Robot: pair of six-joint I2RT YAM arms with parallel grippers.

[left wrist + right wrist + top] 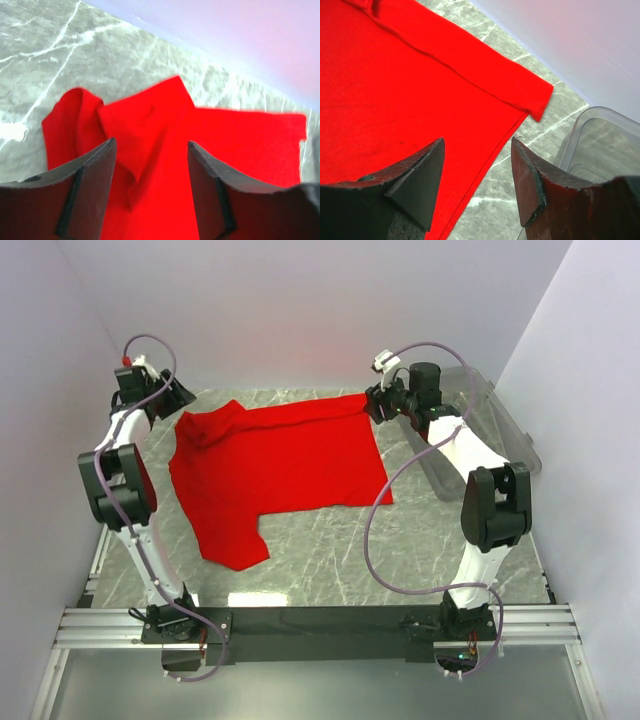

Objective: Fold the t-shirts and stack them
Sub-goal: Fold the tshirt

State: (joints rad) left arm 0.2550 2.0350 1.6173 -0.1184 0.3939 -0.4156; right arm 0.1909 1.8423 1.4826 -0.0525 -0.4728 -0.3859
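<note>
The red shirt (280, 465) lies spread on the table (400, 560), bunched at its far-left corner. The left gripper (150, 145) hangs over that bunch and the right gripper (477, 142) over the shirt's far-right corner. The 2 are released, grasping nothing.

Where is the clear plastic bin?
In the top view, the clear plastic bin sits far right beside the wall, just right of the red t-shirt.

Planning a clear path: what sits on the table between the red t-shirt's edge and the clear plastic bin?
Nothing: the right wrist view shows only bare marble table between t-shirt and bin.
</note>
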